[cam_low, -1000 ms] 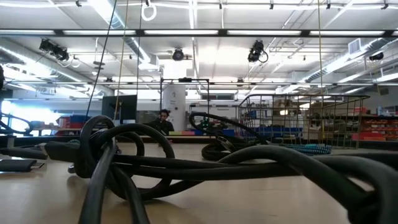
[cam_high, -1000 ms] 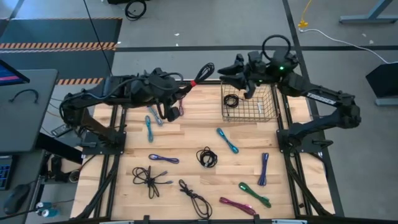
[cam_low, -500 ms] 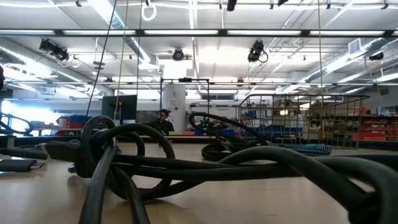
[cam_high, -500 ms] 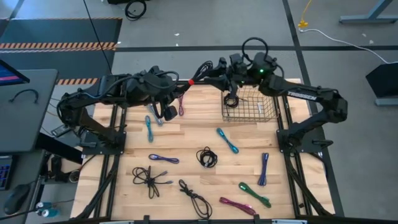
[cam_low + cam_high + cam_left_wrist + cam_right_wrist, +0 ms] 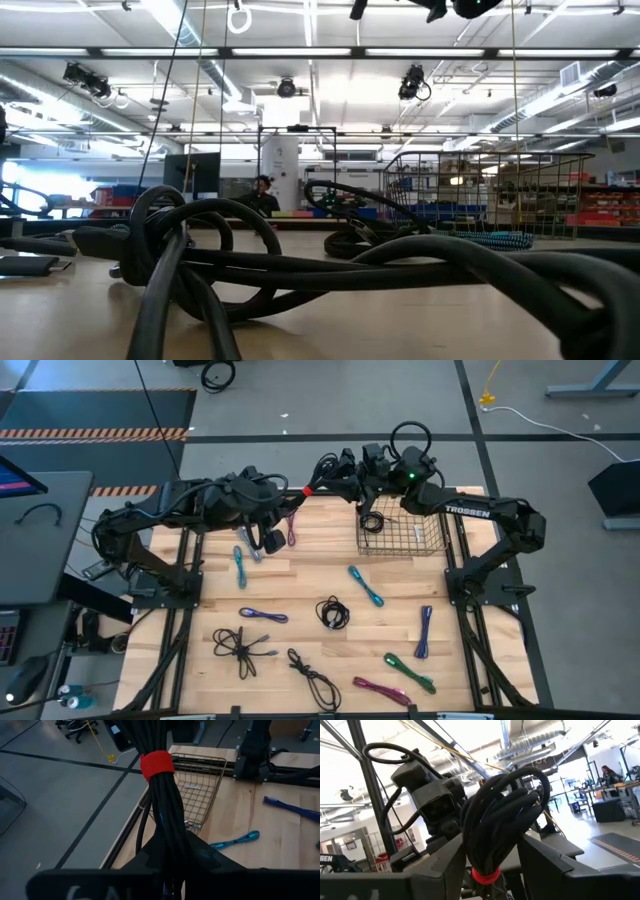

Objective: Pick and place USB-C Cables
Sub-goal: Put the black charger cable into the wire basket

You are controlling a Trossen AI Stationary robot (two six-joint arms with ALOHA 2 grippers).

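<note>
- Wooden tabletop (image 5: pixel 300 575) carries the USB-C cables: one black coil (image 5: pixel 372 521) lies in the wire basket (image 5: pixel 425 545) at the far edge of the table, most of the rest are scattered loose on the wood.
- Nearest the basket lies a teal cable (image 5: pixel 366 586), its long axis running diagonally, near end pointing toward the table's right side; a black coil on the table (image 5: pixel 332 611) sits just beyond it, nearer the front edge.
- Purple cable (image 5: pixel 424 631), green cable (image 5: pixel 410 673) and magenta cable (image 5: pixel 381 690) lie toward the front right, well apart from both grippers.
- Right gripper (image 5: pixel 352 468) hangs over the table's far edge beside the basket's left corner; whether its fingers are spread or closed, I cannot tell.
- Left gripper (image 5: pixel 274 540) hovers at the far left, close to a purple cable at the back (image 5: pixel 291 532) and a blue cable (image 5: pixel 240 567); its fingers are nearly closed, holding a black cable bundle.
- My judgement: the right arm is nearer the teal cable, which lies frontward of its fingers.
</note>
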